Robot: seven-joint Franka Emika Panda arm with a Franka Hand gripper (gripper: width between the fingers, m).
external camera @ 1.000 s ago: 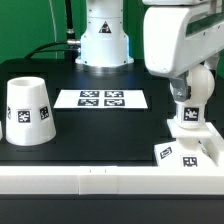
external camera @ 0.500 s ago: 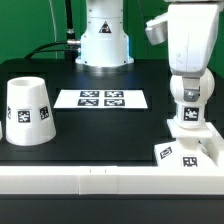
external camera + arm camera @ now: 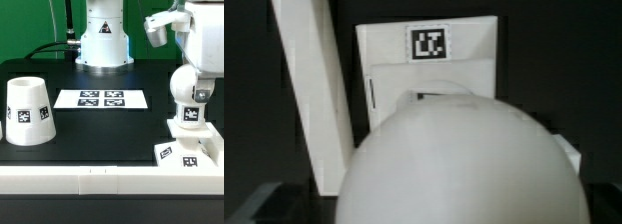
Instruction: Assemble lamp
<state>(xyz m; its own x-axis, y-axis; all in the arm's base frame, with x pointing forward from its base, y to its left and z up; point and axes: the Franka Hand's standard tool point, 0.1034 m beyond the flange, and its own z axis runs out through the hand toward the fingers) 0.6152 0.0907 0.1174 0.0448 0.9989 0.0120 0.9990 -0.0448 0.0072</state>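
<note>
The rounded white bulb (image 3: 188, 118) stands upright on the flat square base (image 3: 186, 153) at the exterior view's right, near the front rail. My gripper (image 3: 191, 98) is held over the bulb and is open. In the wrist view the bulb (image 3: 452, 160) fills the space between my jaws, and the gripper (image 3: 448, 205) has its fingertips mostly hidden. Beyond it lies the base (image 3: 455, 72) with its square tag. The tapered shade (image 3: 28, 110) stands mouth down at the exterior view's left, far from the gripper.
The marker board (image 3: 101, 99) lies flat in the middle of the black table. The arm's white pedestal (image 3: 104, 40) stands at the back. A white rail (image 3: 90, 178) runs along the front edge and also shows in the wrist view (image 3: 310, 90) beside the base.
The wrist has turned. The bulb and base stay in the same place.
</note>
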